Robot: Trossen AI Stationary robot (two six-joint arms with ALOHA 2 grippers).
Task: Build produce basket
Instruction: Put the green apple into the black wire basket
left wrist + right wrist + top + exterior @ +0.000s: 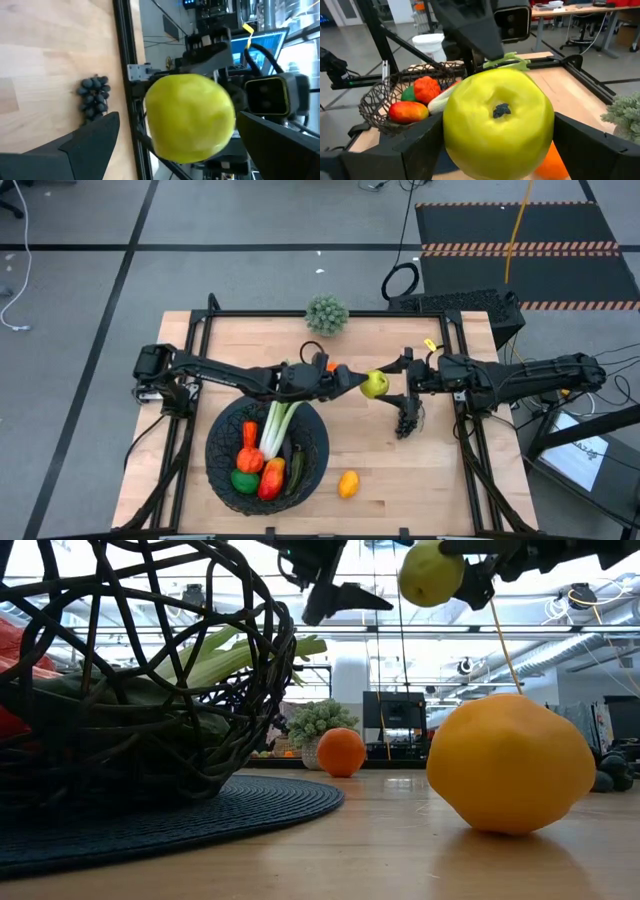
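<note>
Wood counter (420, 470), mid-handover. Green apple (374, 384) sits in right gripper (386, 383) fingers, held in the air beside basket (222, 442). My left gripper (352, 377) is spread wide around it, not gripping. Risk: if right lets go before left closes, apple drops and rolls. No legible labels.

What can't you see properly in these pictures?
- Low view: the basket is cut off by the left edge, and its mesh hides most of what's inside.
- High view: the left arm covers most of the orange.
- Right wrist view: the green apple blocks the table behind it.
- Low view: the grapes are cut by the right edge.
</note>
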